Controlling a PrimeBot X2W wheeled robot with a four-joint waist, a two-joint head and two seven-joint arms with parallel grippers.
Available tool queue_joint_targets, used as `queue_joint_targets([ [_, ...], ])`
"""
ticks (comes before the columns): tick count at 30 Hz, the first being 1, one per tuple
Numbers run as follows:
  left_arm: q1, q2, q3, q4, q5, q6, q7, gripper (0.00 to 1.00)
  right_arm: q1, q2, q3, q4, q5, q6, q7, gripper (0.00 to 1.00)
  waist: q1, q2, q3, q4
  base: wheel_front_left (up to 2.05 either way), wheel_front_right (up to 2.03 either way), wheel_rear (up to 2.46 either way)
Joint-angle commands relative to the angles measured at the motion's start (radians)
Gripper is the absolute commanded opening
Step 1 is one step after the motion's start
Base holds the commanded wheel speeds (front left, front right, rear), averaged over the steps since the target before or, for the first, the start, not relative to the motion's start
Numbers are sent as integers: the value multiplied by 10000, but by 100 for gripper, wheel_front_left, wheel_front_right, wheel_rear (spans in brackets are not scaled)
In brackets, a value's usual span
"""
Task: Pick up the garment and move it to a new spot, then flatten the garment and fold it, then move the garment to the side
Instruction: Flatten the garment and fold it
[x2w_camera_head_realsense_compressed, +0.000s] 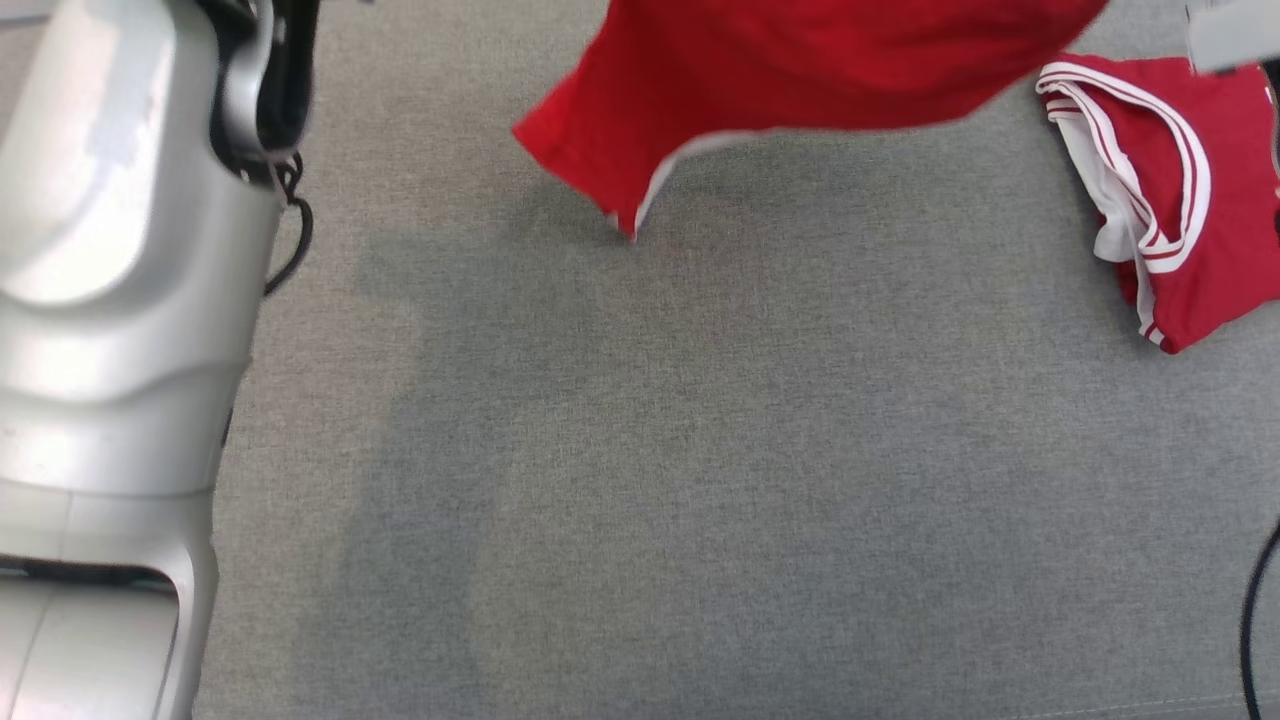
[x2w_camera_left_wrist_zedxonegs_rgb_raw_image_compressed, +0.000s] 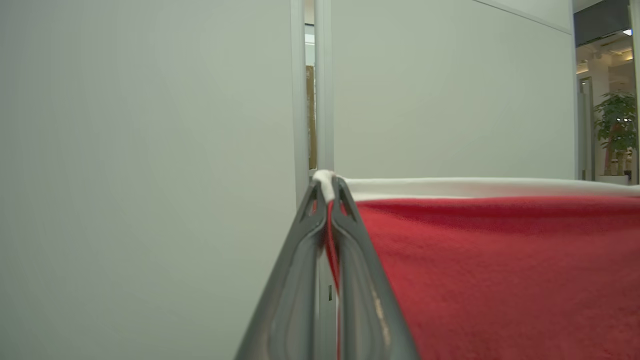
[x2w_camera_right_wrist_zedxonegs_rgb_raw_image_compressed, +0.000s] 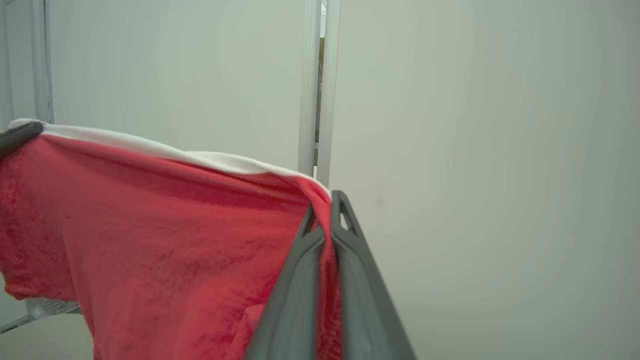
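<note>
Red garment (x2w_camera_head_realsense_compressed: 790, 70) hangs lifted at twelve o'clock, clamped in our left hand (x2w_camera_left_wrist_zedxonegs_rgb_raw_image_compressed: 327, 186) and right hand (x2w_camera_right_wrist_zedxonegs_rgb_raw_image_compressed: 326, 205); we judge flattening, folding outstanding.

Head cam: high up, facing steeply down on the grey cloth surface (x2w_camera_head_realsense_compressed: 750, 480), fairly wide. The pale left forearm (x2w_camera_head_realsense_compressed: 110, 300) sits close at its left edge and the garment (x2w_camera_head_realsense_compressed: 800, 60) is cut by the top edge.

Left wrist cam: behind the left gripper (x2w_camera_left_wrist_zedxonegs_rgb_raw_image_compressed: 326, 189), facing roughly level along the jaws at pale wall panels (x2w_camera_left_wrist_zedxonegs_rgb_raw_image_compressed: 150, 150). Very near; cloth spreads right of the jaws.

Right wrist cam: behind the right gripper (x2w_camera_right_wrist_zedxonegs_rgb_raw_image_compressed: 326, 207), same facing, same closeness; cloth spreads left of the jaws.

Both wrist views share the panel gap (x2w_camera_left_wrist_zedxonegs_rgb_raw_image_compressed: 311, 100) just beyond the jaw tips, and the white hem (x2w_camera_left_wrist_zedxonegs_rgb_raw_image_compressed: 475, 187). All three share the garment.
</note>
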Motion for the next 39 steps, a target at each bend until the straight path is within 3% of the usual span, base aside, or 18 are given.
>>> queue_joint_targets([
  [1,-553,21,241,710,97,-45,-97,0,-695,215,201,677,71,-42,-304,0,-1,-1,509,-158,0,0,0],
  [5,-1511,-103,716,2171,398,-124,-141,0,-2313,1013,813,2771,-15,-40,-1299,0,-1,-1,659,-373,0,0,0],
  [9,-1398,-356,1308,2978,719,-88,-137,0,-3137,1744,1451,4766,125,-39,-2202,0,-1,-1,1005,-410,0,0,0],
  [15,-116,-885,2243,3833,895,-69,-142,0,-2880,2399,2433,6970,466,-34,-2594,0,-1,-1,1526,-311,0,0,0],
  [17,412,-1031,2480,4096,935,-104,-142,0,-2642,2517,2664,7206,604,-34,-2604,0,-1,-1,1639,-280,0,0,0],
  [24,2093,-1201,3104,3819,1005,-388,-143,0,-799,2558,2661,6598,582,-36,-2604,0,-1,-1,1669,-227,0,0,0],
  [31,4669,-1206,2831,1314,508,-787,-144,0,2103,2336,2260,4646,301,-34,-2605,0,-1,-1,887,-122,0,0,0],
  [39,8053,-1210,2508,-1066,820,-967,-144,0,5872,2053,1952,2137,-98,-34,-2606,0,-1,-1,-485,-10,0,0,0],
])
